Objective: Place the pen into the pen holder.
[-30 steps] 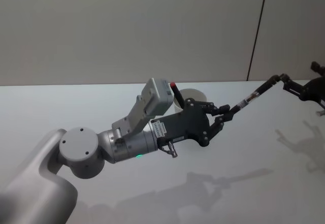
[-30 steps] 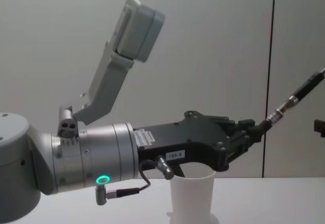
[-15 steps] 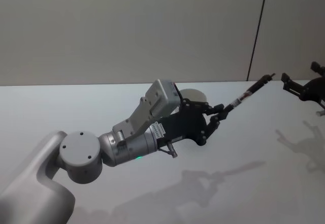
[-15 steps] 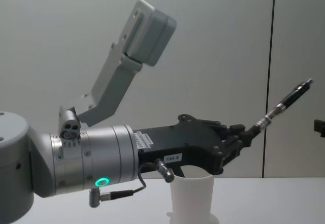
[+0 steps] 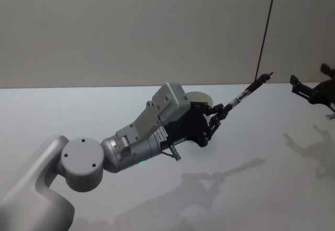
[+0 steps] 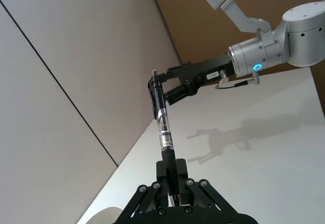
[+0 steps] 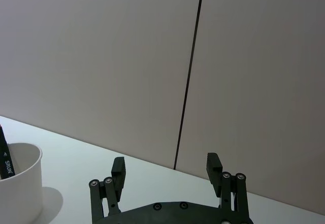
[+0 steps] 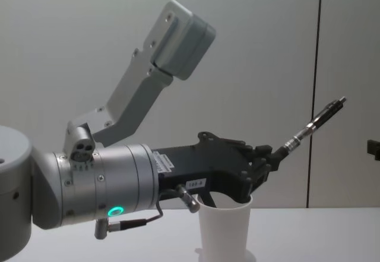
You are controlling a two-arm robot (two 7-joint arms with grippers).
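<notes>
My left gripper [image 5: 216, 113] is shut on one end of a black pen [image 5: 246, 93], which slants up and to the right in the air. In the chest view the gripper [image 8: 274, 155] hangs just above the rim of the pen holder [image 8: 224, 231], a white paper cup, with the pen [image 8: 312, 124] pointing up and away. The left wrist view looks along the pen [image 6: 163, 127] from the gripper [image 6: 170, 177]. My right gripper [image 5: 308, 79] is open at the right edge, a short gap from the pen's free tip. The right wrist view shows its fingers [image 7: 120, 169] spread with nothing between them.
The pen holder [image 7: 18, 186] has another dark pen [image 7: 4, 159] standing in it. My left forearm and its wrist camera [image 5: 170, 102] hide most of the cup [image 5: 201, 97] from above. The white table [image 5: 261, 152] lies bare to the right.
My right gripper was already open and stayed put. My left gripper drew the pen back toward the cup and kept its slant about the same.
</notes>
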